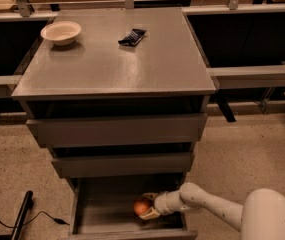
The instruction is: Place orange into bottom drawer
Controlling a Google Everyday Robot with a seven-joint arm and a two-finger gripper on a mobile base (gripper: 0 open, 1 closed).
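Note:
The orange (pixel 141 207) is a small round orange-red fruit inside the open bottom drawer (pixel 102 211), toward its right side, low over the grey floor. My gripper (pixel 147 206) reaches in from the right on a white arm, and its fingers (pixel 151 214) close around the orange. I cannot tell whether the orange rests on the drawer floor or hangs just above it. The two wider drawers above are shut.
A cream shallow bowl (pixel 61 32) sits at the cabinet top's back left. A dark wrapped snack (pixel 132 36) lies near the top's middle back. A black cable and rod (pixel 21 220) lie on the floor at the left. My white arm base (pixel 269 218) fills the lower right.

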